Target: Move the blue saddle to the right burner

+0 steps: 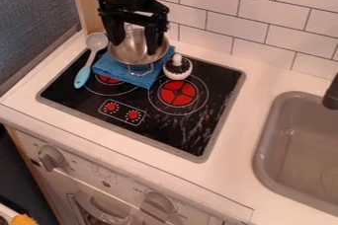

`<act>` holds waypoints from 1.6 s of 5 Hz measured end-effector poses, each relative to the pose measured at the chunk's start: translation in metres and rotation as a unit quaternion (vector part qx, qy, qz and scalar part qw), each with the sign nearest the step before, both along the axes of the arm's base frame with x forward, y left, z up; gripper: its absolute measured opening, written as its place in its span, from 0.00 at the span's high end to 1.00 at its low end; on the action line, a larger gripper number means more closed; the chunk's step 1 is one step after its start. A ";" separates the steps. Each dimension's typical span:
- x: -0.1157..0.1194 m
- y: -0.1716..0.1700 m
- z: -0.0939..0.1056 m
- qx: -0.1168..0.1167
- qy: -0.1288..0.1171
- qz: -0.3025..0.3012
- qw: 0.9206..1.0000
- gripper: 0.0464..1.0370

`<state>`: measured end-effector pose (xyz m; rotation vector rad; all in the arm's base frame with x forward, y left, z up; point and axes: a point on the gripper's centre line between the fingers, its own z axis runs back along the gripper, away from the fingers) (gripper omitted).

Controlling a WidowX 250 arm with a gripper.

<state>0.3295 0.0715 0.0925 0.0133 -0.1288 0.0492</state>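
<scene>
Something orange (23,219) lies lower left. The right burner (178,93) sits near centre. Upper left, the blue-handled spoon (82,77), presumably my "saddle", needs picking up: I'd bring my gripper (136,48), fingers parted at the pot (138,59), to its handle.

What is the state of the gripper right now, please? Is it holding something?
Gripper: open, its fingers spread apart over the metal pot, with nothing visibly gripped between them.
</scene>
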 end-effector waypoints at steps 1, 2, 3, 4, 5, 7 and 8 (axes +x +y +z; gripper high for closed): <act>-0.001 0.000 -0.010 -0.003 0.015 0.000 1.000 0.04; -0.013 0.022 -0.017 -0.008 0.021 0.037 0.999 0.04; -0.024 0.047 -0.020 -0.015 0.021 0.075 0.997 0.04; -0.040 0.075 -0.026 -0.013 0.024 0.114 0.993 0.04; -0.047 0.089 -0.042 -0.021 0.033 0.112 0.993 0.04; -0.045 0.107 -0.073 0.018 0.054 0.128 0.990 0.04; -0.037 0.106 -0.081 0.026 0.050 0.131 0.990 0.04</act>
